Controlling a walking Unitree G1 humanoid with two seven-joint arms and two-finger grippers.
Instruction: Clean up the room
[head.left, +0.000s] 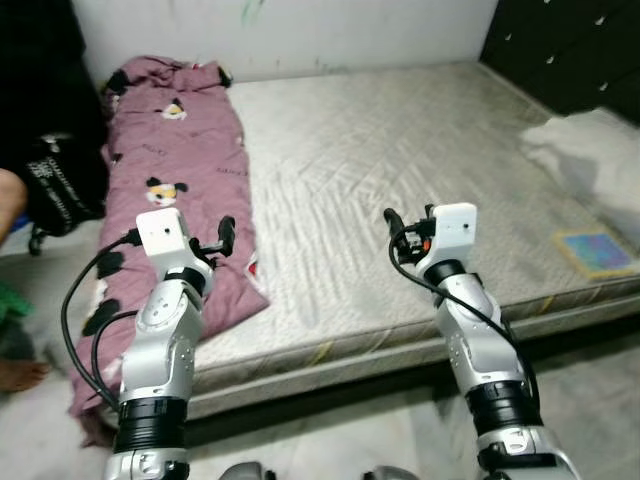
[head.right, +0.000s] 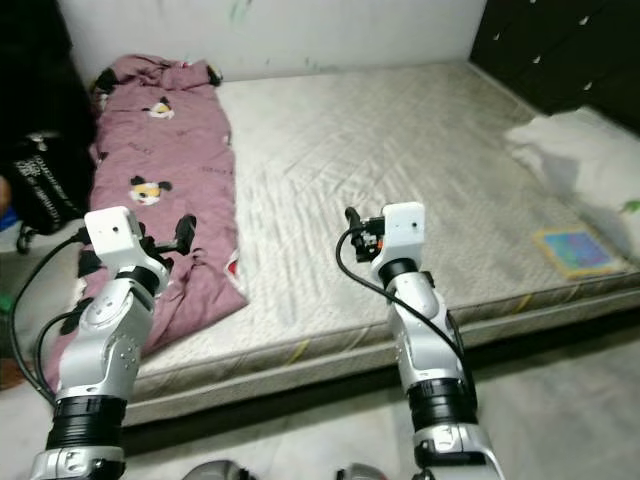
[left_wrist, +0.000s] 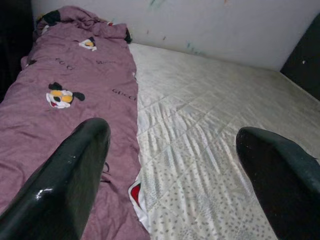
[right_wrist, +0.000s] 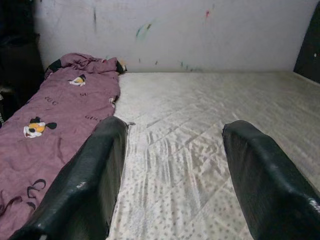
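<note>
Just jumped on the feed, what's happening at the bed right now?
Nothing is held yet. The robot stands at the edge of the mattress with both arms raised over it. The left end effector is open above the purple blanket, which lies along the mattress's left side. The right end effector is open over bare mattress. A white pillow and a small colourful book sit on the right side.

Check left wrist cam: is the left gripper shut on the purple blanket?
No, the left gripper is open, its two black fingers wide apart and holding nothing, above the edge of the purple blanket on the mattress.
</note>
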